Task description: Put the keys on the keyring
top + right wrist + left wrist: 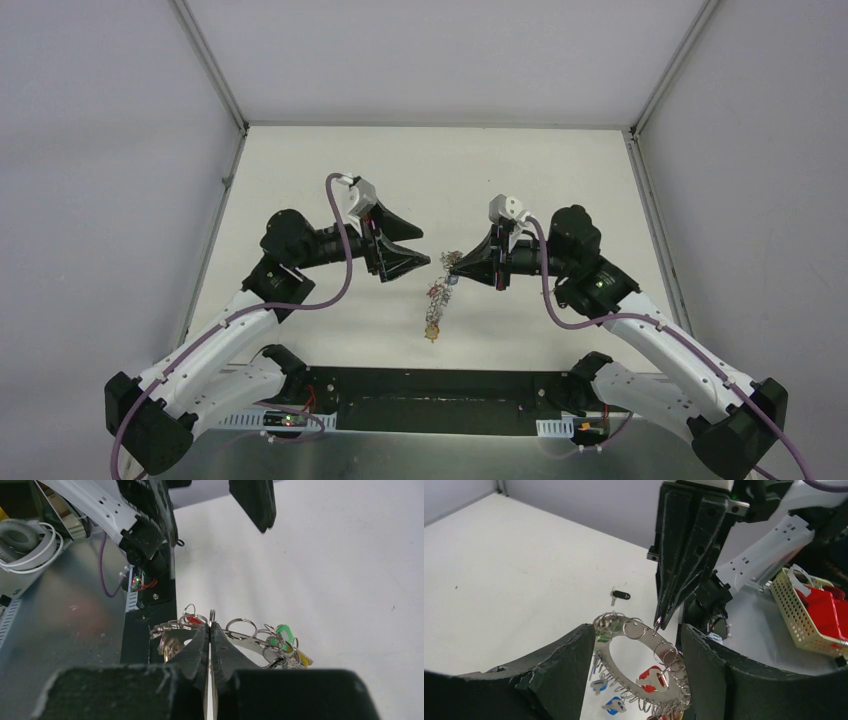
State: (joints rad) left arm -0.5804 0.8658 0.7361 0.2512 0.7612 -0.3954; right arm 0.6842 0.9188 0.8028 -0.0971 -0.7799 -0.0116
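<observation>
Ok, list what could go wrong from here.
The right gripper pinches the keyring only by its fingertips at one edge, so the hanging ring may slip or swing. The open left gripper is still short of its fringe and may snag tags. The black key lies flat on the table, hard to pinch.

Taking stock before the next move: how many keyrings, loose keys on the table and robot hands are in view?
keyring: 1
loose key, black head, on the table: 1
hands, left hand and right hand: 2
Total: 4
</observation>
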